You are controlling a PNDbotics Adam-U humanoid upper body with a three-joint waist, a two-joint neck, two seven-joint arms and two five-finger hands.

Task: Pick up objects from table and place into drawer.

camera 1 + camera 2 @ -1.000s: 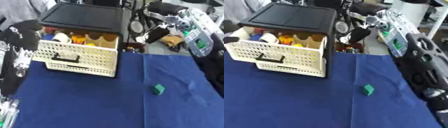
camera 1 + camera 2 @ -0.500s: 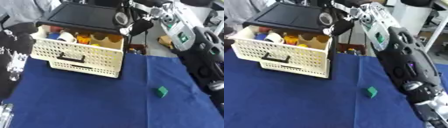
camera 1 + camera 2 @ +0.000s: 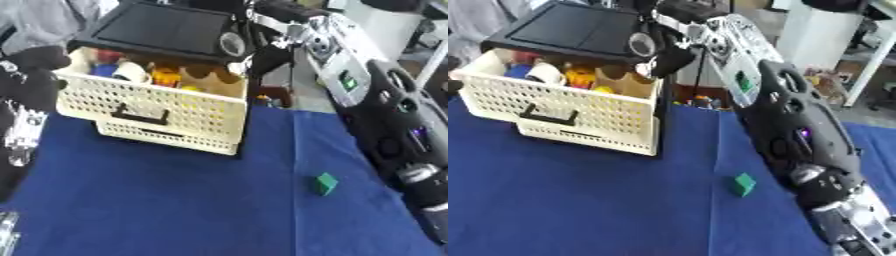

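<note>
A cream perforated drawer (image 3: 157, 117) stands pulled out of a black-topped cabinet (image 3: 166, 27) at the back left of the blue cloth. It holds several small items, among them a white one (image 3: 131, 72) and an orange one (image 3: 166, 77). A small green block (image 3: 325, 183) lies alone on the cloth to the right. My right arm (image 3: 798, 125) reaches from the lower right, and its hand (image 3: 667, 56) hangs over the drawer's rear right corner. My left arm (image 3: 26, 95) shows black at the left edge beside the drawer; a silver part of its hand (image 3: 7, 235) shows at the lower left corner.
The blue cloth (image 3: 175, 200) covers the table in front of the drawer. Behind the table's far edge stand a white cabinet (image 3: 824, 40) and small clutter on the floor (image 3: 702, 102).
My right arm has swung left from the upper right until its hand is over the drawer's rear corner. The camera has shifted. The green block has stayed put.
</note>
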